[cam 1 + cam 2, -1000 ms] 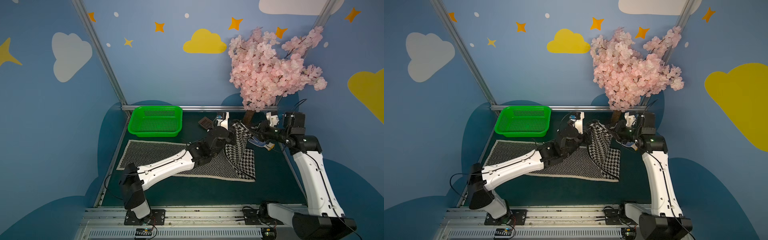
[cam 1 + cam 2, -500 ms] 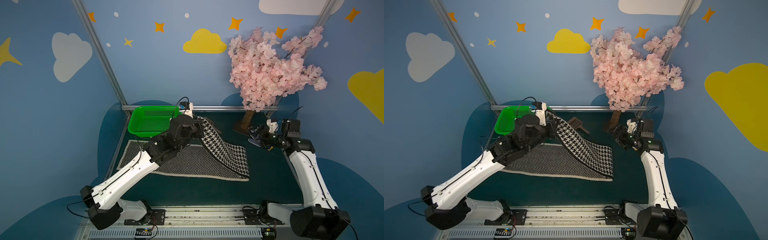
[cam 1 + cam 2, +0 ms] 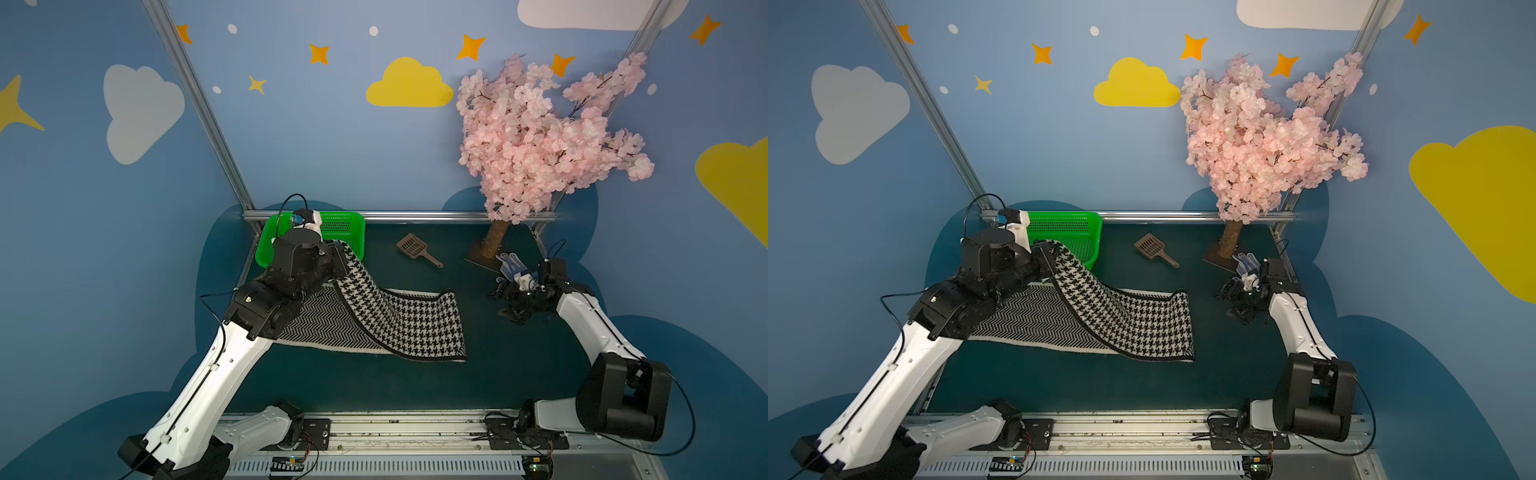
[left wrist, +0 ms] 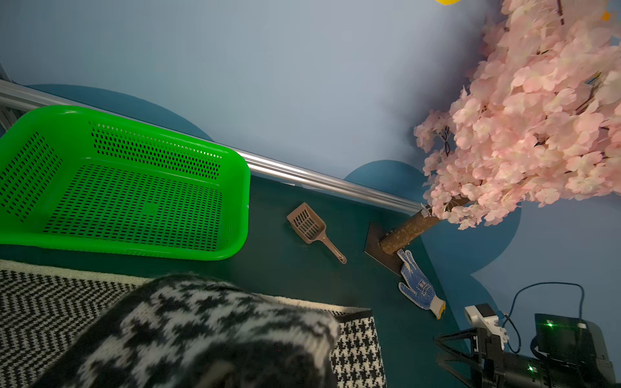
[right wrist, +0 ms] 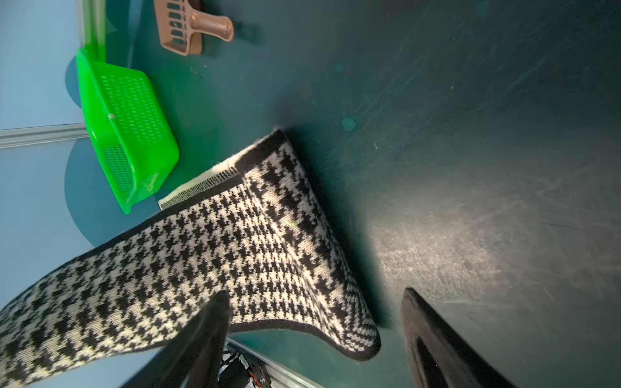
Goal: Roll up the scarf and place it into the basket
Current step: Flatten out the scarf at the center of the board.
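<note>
Dark green counter (image 3: 519,365), cloud-painted walls. Scarf (image 3: 399,320) is laid just in front of the basket (image 3: 360,237), with its long axis run parallel to the basket's front wall and the herringbone face up. One end is clamped in the left jaws and held up at the basket's front rim, houndstooth showing. So it's judged a loose fold-over, no real roll yet. Right jaws are spread and empty, well away from the basket. Tighter turns with edges kept square would probably be needed next.

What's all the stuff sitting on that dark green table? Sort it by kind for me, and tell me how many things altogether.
Scarf: 1
Green basket: 1
Brown scoop: 1
Glove: 1
Blossom tree: 1
Total: 5
</note>
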